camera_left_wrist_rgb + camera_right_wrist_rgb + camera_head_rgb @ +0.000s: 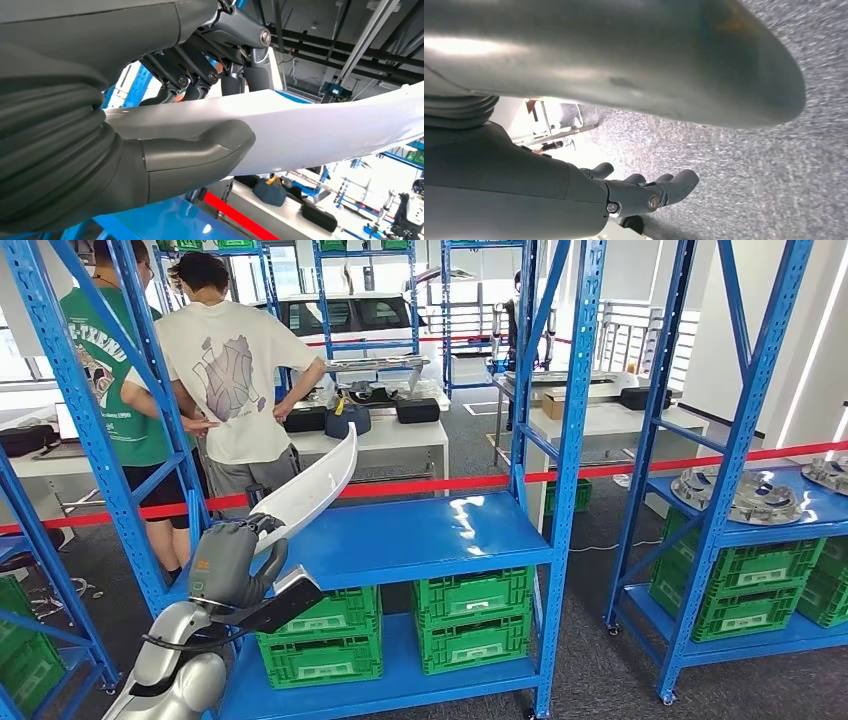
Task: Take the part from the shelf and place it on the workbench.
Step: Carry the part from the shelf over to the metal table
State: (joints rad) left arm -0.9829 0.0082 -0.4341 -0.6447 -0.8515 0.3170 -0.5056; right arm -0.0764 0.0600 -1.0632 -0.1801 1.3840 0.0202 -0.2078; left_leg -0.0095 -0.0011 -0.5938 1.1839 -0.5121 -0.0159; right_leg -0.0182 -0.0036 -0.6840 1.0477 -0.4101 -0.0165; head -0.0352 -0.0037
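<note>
My left hand [228,562] grips the white part's [312,483] lower end, thumb [197,152] beneath, above the blue shelf [440,530].

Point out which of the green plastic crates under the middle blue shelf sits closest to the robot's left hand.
The upper left green plastic crate, directly below the long white curved part held by the left hand. The other crates sit lower or farther right.

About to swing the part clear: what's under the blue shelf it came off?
Under the blue shelf sit green crates on the lower shelf. The left hand and the white part cover the shelf's left end.
</note>
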